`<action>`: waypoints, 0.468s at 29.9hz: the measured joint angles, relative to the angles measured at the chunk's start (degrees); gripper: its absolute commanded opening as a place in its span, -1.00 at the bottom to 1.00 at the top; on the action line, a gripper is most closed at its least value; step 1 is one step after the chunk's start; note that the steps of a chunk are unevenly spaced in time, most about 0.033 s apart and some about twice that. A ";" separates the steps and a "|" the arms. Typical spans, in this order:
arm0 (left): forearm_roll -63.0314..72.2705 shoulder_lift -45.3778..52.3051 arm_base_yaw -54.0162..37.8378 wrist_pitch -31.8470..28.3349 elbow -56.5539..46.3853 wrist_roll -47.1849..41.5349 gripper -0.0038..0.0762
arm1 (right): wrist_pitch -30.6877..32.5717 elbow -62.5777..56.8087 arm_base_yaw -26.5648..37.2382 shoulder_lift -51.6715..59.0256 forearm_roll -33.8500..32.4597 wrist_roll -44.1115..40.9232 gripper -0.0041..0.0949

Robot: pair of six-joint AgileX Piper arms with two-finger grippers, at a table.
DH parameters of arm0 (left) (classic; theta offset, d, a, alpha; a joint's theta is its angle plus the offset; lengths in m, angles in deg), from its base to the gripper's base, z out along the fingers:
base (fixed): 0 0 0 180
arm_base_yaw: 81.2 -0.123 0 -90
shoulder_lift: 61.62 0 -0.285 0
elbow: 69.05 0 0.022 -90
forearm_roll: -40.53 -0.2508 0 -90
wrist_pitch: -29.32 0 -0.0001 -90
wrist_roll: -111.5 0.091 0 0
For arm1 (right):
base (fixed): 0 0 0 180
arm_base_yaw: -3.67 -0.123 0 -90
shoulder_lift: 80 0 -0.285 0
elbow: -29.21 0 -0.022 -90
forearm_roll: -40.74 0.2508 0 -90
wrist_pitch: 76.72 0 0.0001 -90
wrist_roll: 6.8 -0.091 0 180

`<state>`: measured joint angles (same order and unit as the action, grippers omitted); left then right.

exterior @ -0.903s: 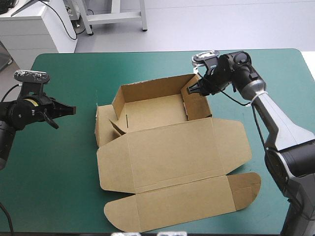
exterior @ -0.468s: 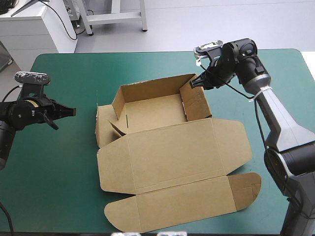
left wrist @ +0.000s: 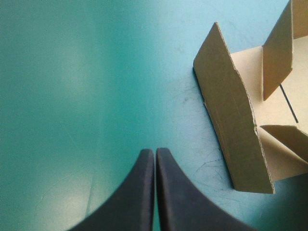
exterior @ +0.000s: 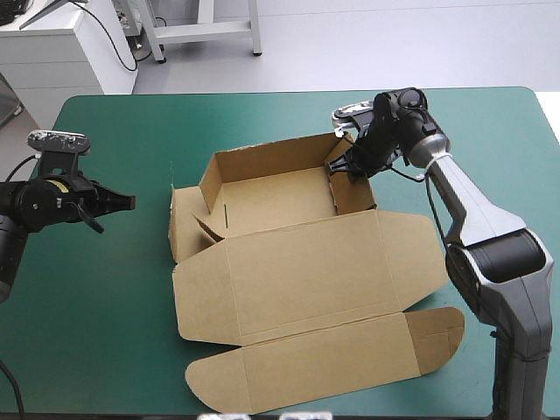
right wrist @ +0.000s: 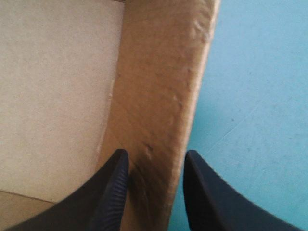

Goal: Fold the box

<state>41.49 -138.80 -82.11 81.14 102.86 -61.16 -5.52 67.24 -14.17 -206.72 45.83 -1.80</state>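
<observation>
The right gripper (right wrist: 155,155) straddles the brown box's (exterior: 297,262) right wall with fingers (right wrist: 110,192) apart, while the left gripper (left wrist: 155,150), pressed together, hovers over the teal-green cover (exterior: 105,306).

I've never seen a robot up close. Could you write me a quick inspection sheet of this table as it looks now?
Surface: teal-green table cover, faint scratches seen.
Job's things: brown box, an open tray with walls raised, lid flat toward the near edge.
Clutter: nothing seen.
Grippers: left gripper shut, over bare cover left of the box; right gripper open, straddling the box's right wall.
Cables: nothing seen across the box.
Surroundings: nobody at the table.
</observation>
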 measured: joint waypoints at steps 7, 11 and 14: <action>0.00 0.00 0.00 0.29 0.00 0.06 -0.92 | -0.26 0.00 0.00 -3.08 0.06 0.05 -0.26; 0.00 0.00 0.00 0.29 0.00 0.10 -0.92 | -0.38 0.00 0.00 -4.75 0.24 0.05 -0.70; 0.00 0.00 0.00 0.29 0.00 0.10 -0.92 | -0.38 0.00 -0.05 -4.87 0.16 -0.03 -0.94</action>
<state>41.49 -138.80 -82.11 81.43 102.86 -61.05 -5.90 67.24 -14.23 -211.59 45.99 -1.83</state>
